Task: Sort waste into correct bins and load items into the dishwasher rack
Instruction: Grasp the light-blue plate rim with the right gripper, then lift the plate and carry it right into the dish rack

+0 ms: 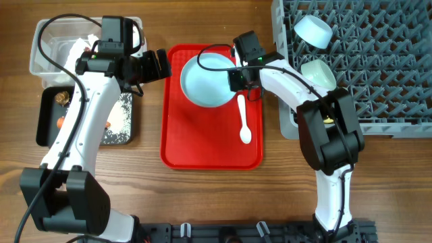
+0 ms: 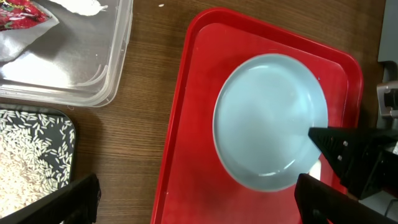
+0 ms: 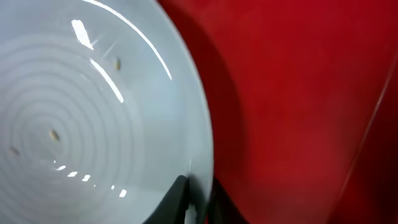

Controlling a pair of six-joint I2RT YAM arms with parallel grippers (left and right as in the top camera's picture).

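Plate: the round pale-blue plate (image 1: 206, 81) sits on the far half of the flat red serving tray (image 1: 196, 152). A few specks that look like grains (image 3: 55, 134) lie on its ringed inner face.
Right gripper: the right gripper (image 3: 198, 202) is at the plate's right rim, its two dark fingers closed narrowly with the rim pinched between them.
Left gripper: the left gripper (image 2: 199, 205) hangs over the wooden table (image 1: 202, 202) just beside the tray's left edge and points toward the plate. Its fingers (image 2: 74, 199) are spread wide and hold nothing.
Spoon: the white plastic spoon (image 1: 244, 121) lies flat on the tray, just right of the plate. Its long axis runs toward and away from the robot, with the bowl end nearer the robot.
Bins: the clear plastic rectangular tub (image 1: 37, 61) holds the red snack wrapper (image 2: 22, 12) and the crumpled white napkin (image 2: 81, 5). The shallow black rectangular tray (image 1: 46, 138), just in front of the tub, holds the loose white rice grains (image 2: 25, 155).
Rack: the large square grey plastic crate (image 1: 378, 81) stands to the right, with two pale mint bowls (image 1: 314, 30) among its pegs.
Writing: the wrapper's print is too small to read.
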